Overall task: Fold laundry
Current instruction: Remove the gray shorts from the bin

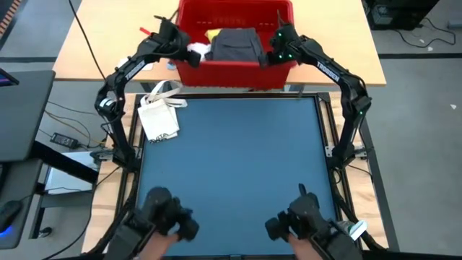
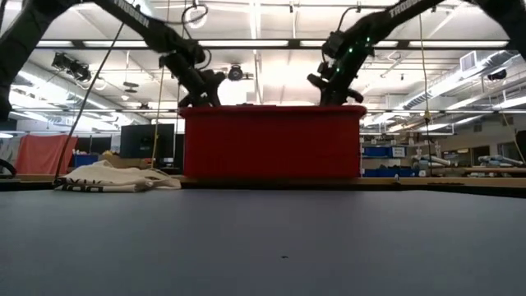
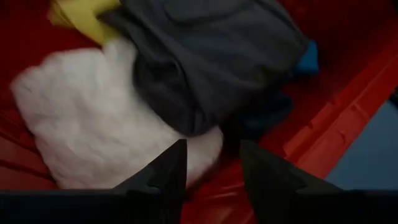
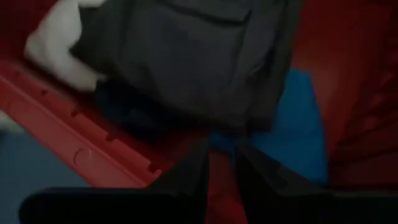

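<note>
A red basket (image 1: 189, 72) at the table's far edge holds the laundry. A dark grey garment (image 3: 211, 56) lies on top, a white cloth (image 3: 93, 124) beside it toward the table's left, a yellow piece (image 3: 81, 15) behind, and a navy garment (image 4: 137, 112) and blue piece (image 4: 298, 124) underneath. My left gripper (image 3: 211, 168) hangs open over the basket's left part, above the white cloth's edge. Over the basket's right part my right gripper (image 4: 221, 174) hovers, narrowly open, near the grey garment's edge. Both slant downward, nothing between their fingers.
A small white bag with strap handles (image 1: 159, 112) lies at the far left of the blue table top (image 1: 231, 166). A person's hands on two dark handles (image 1: 170, 217) show at the near edge. The basket's walls (image 2: 271, 148) stand high around the laundry.
</note>
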